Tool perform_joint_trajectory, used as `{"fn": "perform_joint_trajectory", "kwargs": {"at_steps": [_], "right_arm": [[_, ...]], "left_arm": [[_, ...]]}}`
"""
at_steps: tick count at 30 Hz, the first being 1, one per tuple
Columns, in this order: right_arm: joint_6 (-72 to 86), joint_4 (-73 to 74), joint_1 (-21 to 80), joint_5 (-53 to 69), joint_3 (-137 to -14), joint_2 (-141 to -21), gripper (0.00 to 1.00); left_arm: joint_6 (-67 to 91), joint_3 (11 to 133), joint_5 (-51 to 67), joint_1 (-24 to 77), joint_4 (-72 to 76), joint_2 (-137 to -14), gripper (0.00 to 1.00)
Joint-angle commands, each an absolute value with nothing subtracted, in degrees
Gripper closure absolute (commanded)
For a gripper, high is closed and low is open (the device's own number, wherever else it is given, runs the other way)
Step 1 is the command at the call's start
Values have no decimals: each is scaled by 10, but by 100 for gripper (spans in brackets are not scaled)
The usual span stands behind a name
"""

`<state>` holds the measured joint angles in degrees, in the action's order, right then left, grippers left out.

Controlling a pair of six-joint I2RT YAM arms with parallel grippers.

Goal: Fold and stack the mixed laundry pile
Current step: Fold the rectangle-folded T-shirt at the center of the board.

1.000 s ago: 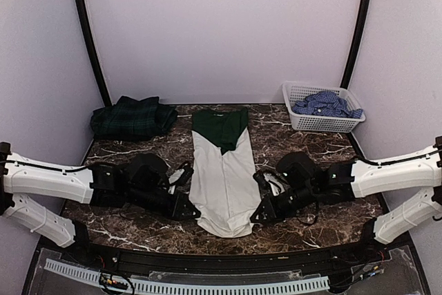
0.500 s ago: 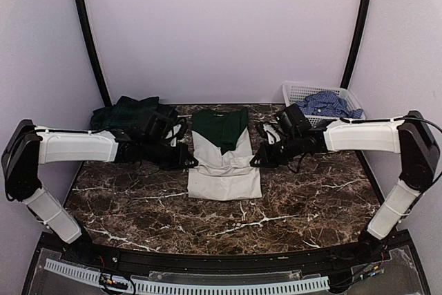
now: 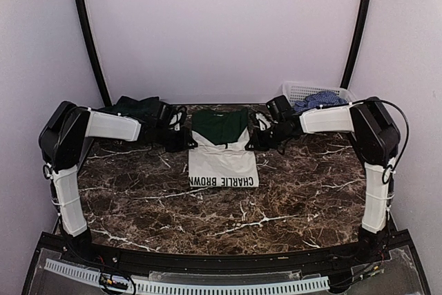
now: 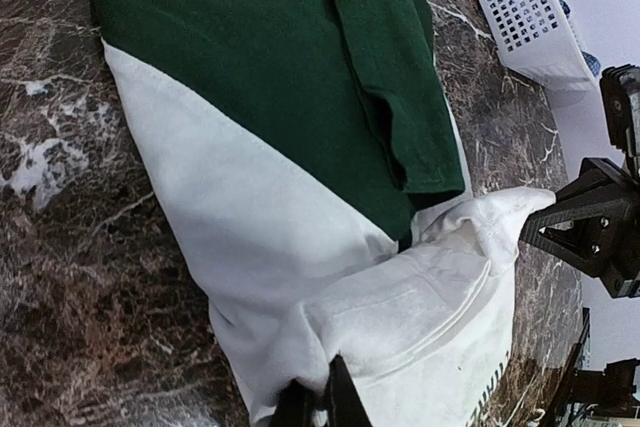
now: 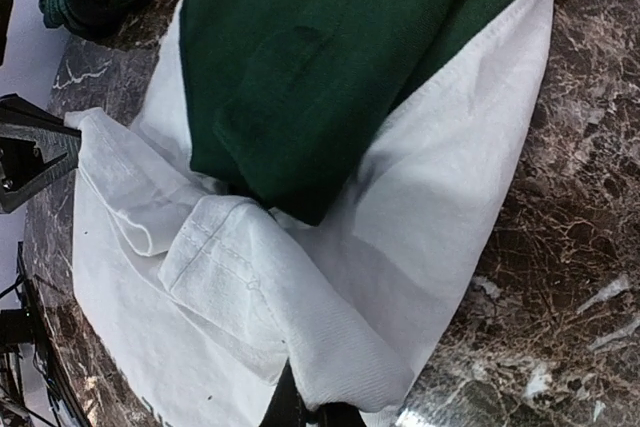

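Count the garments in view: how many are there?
3. The white and green shirt lies at the middle of the table; the dark plaid garment at the far left; the blue checked shirt in the white basket, where more may be hidden.

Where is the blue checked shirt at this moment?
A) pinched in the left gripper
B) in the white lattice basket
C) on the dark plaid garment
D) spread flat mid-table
B: the blue checked shirt lies bunched inside the white lattice basket at far right; the white-and-green garment is what lies mid-table.
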<state>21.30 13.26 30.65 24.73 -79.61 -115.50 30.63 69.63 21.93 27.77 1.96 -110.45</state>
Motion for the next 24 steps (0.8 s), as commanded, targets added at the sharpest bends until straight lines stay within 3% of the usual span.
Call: {"fn": "perform_joint_trajectory", "kwargs": {"at_steps": [1,3,6,11,14,17,22,24], "right_arm": [[202,117,295,259,-822,-1191,100],[206,118,291,259,-823,-1198,96],[207,119,287,266,-826,-1198,75],[199,135,281,254,-828,-1175,49],[199,135,273,252,-821,-1165,40],[200,133,267,261,-820,-1166,32],[206,136,261,275,-824,-1164,27],[208,134,254,278,-818,-1151,11]], "left_arm": [[295,748,234,272,43,-1144,100],[296,754,237,269,49,-1160,100],[292,763,234,265,40,-1173,93],[306,753,223,245,27,-1153,66],[311,741,222,230,34,-1132,57],[303,750,224,220,21,-1122,55],[301,735,199,214,29,-1092,49],[308,719,201,203,47,-1067,45]]}}
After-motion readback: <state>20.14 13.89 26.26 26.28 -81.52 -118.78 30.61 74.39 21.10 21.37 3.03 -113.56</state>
